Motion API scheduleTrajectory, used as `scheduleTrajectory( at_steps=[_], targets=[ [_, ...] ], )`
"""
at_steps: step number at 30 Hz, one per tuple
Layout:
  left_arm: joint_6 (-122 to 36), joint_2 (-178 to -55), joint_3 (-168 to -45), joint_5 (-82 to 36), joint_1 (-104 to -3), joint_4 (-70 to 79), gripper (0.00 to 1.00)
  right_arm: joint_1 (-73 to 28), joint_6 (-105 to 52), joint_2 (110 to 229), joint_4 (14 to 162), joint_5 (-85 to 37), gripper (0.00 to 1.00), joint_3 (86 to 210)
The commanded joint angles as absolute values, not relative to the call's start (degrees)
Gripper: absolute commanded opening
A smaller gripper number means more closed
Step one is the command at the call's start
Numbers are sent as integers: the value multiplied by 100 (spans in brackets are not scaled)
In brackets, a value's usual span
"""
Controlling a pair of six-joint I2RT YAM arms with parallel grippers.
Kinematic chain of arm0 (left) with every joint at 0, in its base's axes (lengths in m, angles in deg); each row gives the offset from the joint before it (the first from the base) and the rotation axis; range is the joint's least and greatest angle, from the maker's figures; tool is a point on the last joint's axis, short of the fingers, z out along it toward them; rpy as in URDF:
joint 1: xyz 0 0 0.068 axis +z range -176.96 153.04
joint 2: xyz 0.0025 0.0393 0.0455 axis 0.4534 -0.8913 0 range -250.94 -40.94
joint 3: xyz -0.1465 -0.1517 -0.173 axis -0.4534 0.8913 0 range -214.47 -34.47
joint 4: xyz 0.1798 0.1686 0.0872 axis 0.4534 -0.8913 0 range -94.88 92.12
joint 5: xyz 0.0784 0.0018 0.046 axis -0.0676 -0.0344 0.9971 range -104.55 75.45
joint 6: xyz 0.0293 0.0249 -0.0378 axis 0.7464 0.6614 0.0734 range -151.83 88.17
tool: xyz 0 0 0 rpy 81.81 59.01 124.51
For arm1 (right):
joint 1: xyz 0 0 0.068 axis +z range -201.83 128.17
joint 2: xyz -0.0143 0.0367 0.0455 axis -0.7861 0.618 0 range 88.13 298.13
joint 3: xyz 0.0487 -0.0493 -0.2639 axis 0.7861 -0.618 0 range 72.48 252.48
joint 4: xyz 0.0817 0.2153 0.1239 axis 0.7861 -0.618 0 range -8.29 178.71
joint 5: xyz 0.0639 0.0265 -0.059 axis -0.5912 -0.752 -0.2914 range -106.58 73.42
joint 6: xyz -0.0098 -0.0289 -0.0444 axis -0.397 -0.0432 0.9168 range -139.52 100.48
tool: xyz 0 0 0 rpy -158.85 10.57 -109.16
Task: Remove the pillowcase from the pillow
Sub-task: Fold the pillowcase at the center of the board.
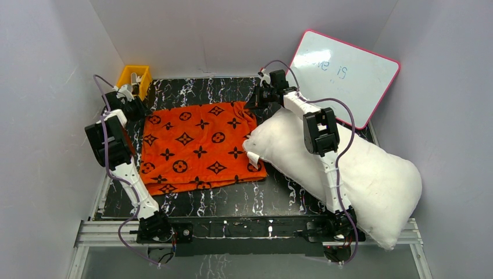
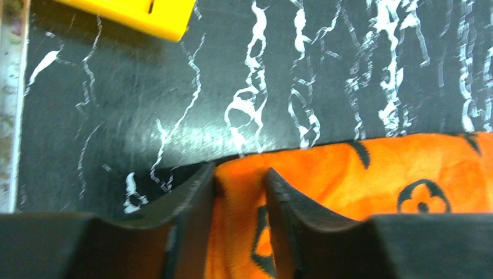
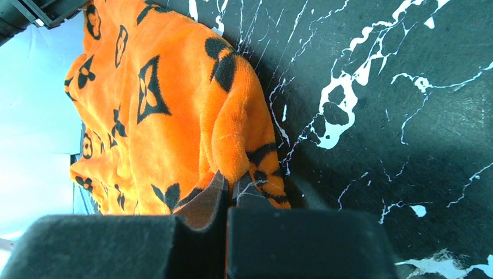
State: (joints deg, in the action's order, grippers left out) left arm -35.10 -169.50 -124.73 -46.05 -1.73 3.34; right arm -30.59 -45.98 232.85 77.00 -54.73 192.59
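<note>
Top external: fleecy pillowcase [image 1: 197, 145], plump pillow [image 1: 383, 180]

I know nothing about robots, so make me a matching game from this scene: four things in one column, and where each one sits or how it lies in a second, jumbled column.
Things:
1. pillowcase
2. pillow
3. whiteboard
4. yellow bin

Places or states:
a. tucked in the far left corner
b. lying bare on the right side
c. spread flat, left of centre
d. propped up at the back right

Pairs: 1-c, 2-b, 3-d, 4-a
</note>
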Motion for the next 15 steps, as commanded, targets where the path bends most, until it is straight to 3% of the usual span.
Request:
scheduleTrajectory(
  at_steps=[1, 4, 15],
  targets=[
    [-3539, -16990, -12224, -4257, -117, -449, 27, -3095, -4615, 23016, 7941, -5648, 0, 19214],
    [-3553, -17038, -12326, -4376, -112, -440, 0, -3091, -4634, 23042, 7939, -5685, 0, 19286],
    [-3778, -15849, -12963, -3900, -105, -134, 0, -2839, -4486, 22931, 8015, -5365, 0, 19962]
  ],
)
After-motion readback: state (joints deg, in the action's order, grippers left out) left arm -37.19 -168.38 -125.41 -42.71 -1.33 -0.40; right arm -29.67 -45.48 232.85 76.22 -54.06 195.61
